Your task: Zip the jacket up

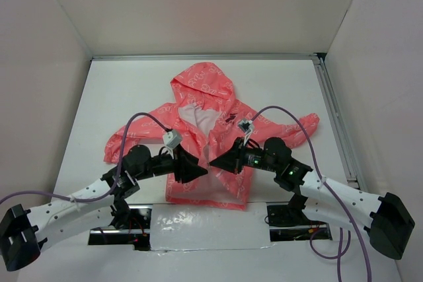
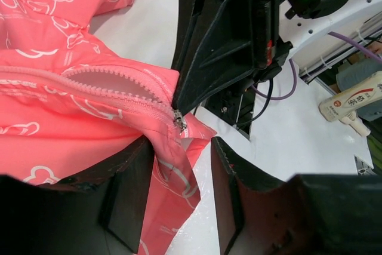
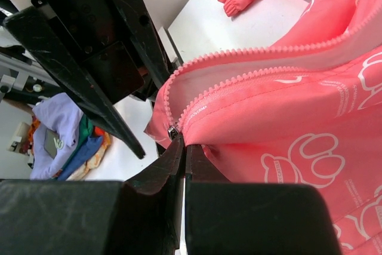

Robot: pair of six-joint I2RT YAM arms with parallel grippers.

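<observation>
The coral-pink hooded jacket (image 1: 211,97) lies flat on the white table, hood at the far side, its zipper open over most of the front. The metal zipper slider (image 2: 179,121) sits low on the front, near the hem; it also shows in the right wrist view (image 3: 173,132). My right gripper (image 1: 215,162) is shut, its tips (image 3: 184,143) pinching the jacket (image 3: 298,117) right at the slider. My left gripper (image 1: 197,168) is open (image 2: 182,147). The jacket's bottom hem corner (image 2: 173,177) hangs between its fingers, against the left one.
Grey walls enclose the table on three sides, and a metal rail (image 1: 337,117) runs along its right edge. Two dark cut-outs (image 1: 132,219) lie at the near edge by the arm bases. Purple cables (image 1: 142,118) arch over both arms. A bottle (image 2: 352,100) lies off the table.
</observation>
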